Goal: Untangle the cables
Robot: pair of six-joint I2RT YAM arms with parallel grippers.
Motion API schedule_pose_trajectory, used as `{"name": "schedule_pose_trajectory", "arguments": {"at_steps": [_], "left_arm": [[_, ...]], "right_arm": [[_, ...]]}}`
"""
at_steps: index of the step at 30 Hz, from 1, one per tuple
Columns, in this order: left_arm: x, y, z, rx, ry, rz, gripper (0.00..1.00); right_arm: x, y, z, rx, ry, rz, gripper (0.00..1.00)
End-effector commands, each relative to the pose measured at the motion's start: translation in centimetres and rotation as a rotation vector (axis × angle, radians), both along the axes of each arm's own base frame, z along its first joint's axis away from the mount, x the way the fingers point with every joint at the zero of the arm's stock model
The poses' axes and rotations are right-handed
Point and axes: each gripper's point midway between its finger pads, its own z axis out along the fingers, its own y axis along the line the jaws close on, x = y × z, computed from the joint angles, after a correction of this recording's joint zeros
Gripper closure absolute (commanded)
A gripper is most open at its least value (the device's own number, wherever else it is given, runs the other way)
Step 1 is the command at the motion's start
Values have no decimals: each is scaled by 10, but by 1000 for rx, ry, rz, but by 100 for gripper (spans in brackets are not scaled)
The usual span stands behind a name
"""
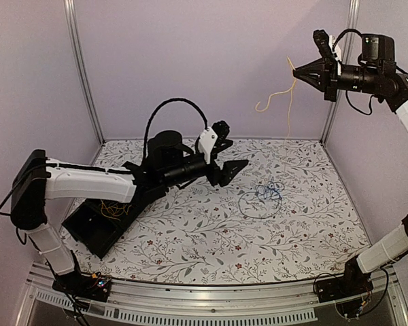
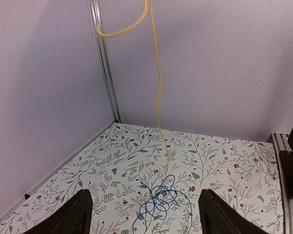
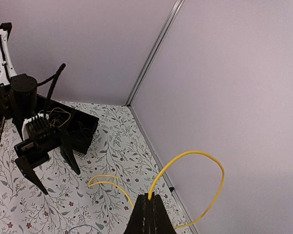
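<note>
My right gripper (image 1: 296, 73) is raised high at the back right, shut on a yellow cable (image 1: 290, 102). In the right wrist view the yellow cable (image 3: 195, 153) loops out from the closed fingertips (image 3: 147, 196). The yellow cable (image 2: 158, 97) hangs straight down into a tangle of blue cable (image 2: 161, 200) on the table. The blue tangle (image 1: 265, 195) lies beside a thin dark loop (image 1: 247, 206). My left gripper (image 1: 236, 170) hovers just left of the tangle, open and holding nothing; the tangle lies between and beyond its fingers (image 2: 80, 209).
A black box (image 1: 88, 227) with thin yellow-orange wires (image 1: 114, 209) inside sits at the table's left, under the left arm. Purple walls and aluminium posts (image 1: 81, 75) enclose the floral table (image 1: 190, 244). A thick black arm cable (image 1: 166, 105) arches over the left wrist.
</note>
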Motion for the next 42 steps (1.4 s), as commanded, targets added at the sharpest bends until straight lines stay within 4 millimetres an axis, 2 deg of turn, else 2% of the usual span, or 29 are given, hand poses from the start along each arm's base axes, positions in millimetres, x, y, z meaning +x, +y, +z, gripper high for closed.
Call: {"name": "schedule_pose_trajectory", "arguments": {"at_steps": [1, 2, 4, 6, 10, 11, 14, 16, 17, 18, 26, 32, 35, 39, 42], "left_arm": [[5, -50, 35, -127, -170, 3, 20], [9, -63, 42, -147, -193, 5, 19], [21, -87, 35, -149, -201, 9, 18], [28, -109, 22, -148, -194, -16, 19], [38, -143, -7, -173, -149, -93, 28], [37, -151, -16, -180, -135, -121, 33], [35, -173, -48, -175, -66, -211, 72], [33, -182, -71, -173, -14, -245, 93], [34, -183, -81, -172, 8, -245, 99], [35, -185, -91, -166, 29, -243, 100], [46, -186, -165, -85, 176, -185, 100], [61, -181, -171, -80, 224, -138, 100], [64, -174, -161, -102, 217, -121, 98], [56, -154, -132, -163, 169, -110, 69], [45, -135, -99, -219, 130, -115, 58]], "right_arm": [[-11, 11, 13, 82, 47, 94, 100], [-11, 13, 10, 88, 65, 104, 100], [-12, 13, 7, 92, 77, 113, 100], [-15, 14, 7, 95, 81, 121, 100], [-21, 13, 11, 99, 75, 128, 100], [-22, 13, 12, 101, 71, 130, 100], [-25, 12, 19, 111, 62, 135, 100], [-29, 12, 28, 120, 47, 141, 100], [-31, 12, 35, 124, 35, 141, 100], [-34, 11, 43, 128, 16, 140, 100], [-48, 2, 116, 177, -157, 118, 100], [-40, -15, 149, 219, -246, 71, 100], [-29, -14, 141, 222, -208, 63, 100], [-12, -9, 108, 191, -120, 66, 100], [-2, -7, 81, 158, -68, 63, 100]]}}
